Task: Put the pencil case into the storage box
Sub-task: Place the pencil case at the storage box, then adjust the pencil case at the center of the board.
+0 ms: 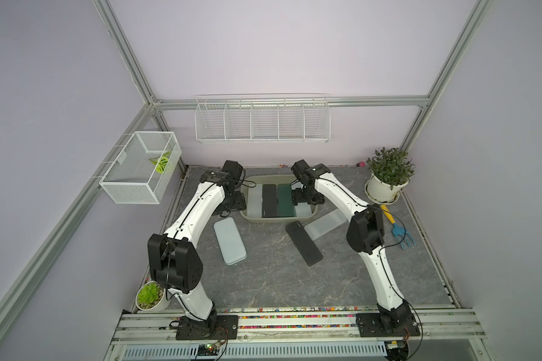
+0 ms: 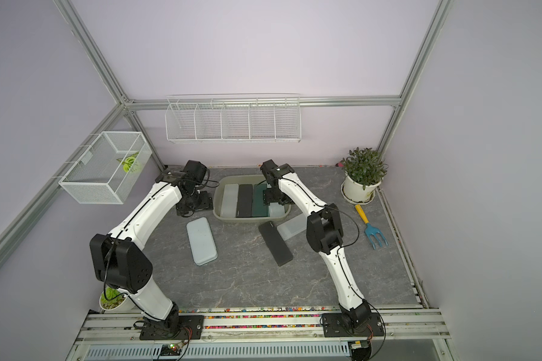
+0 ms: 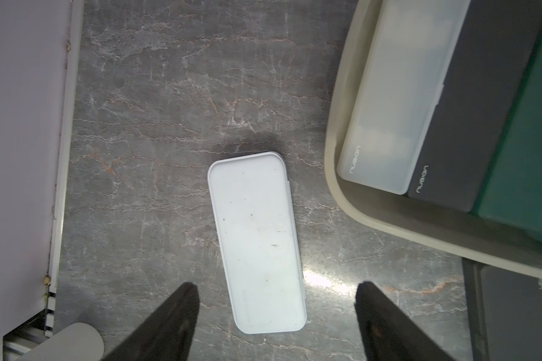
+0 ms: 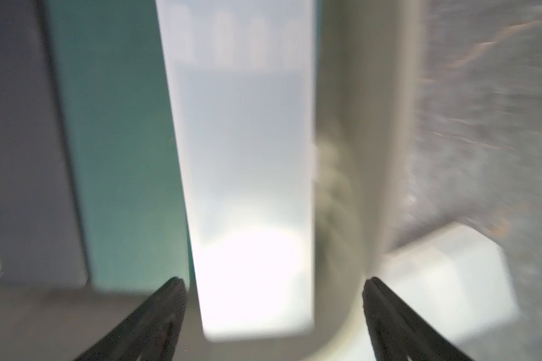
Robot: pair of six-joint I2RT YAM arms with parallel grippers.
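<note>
The beige storage box [image 1: 276,219] [image 2: 248,219] stands at the back centre. In it lie a frosted pencil case [image 1: 254,200], a black one [image 1: 269,201], a green one [image 1: 285,200] and a second frosted one [image 4: 248,187] at the right end. My right gripper [image 4: 274,281] hangs open just above that last case, its fingers clear of both sides. My left gripper [image 3: 276,287] is open above the table, left of the box rim [image 3: 334,168]. A pale blue-white case [image 3: 257,240] [image 1: 229,240] lies flat below it. A black case [image 1: 303,243] and a frosted case [image 1: 324,224] lie in front of the box.
A potted plant [image 1: 388,178] and a blue hand fork with a yellow handle [image 1: 401,233] sit at the right. A small succulent pot [image 1: 149,295] is near the left arm's base. A wire-mesh basket [image 1: 141,167] and a wire rack [image 1: 262,120] hang on the walls.
</note>
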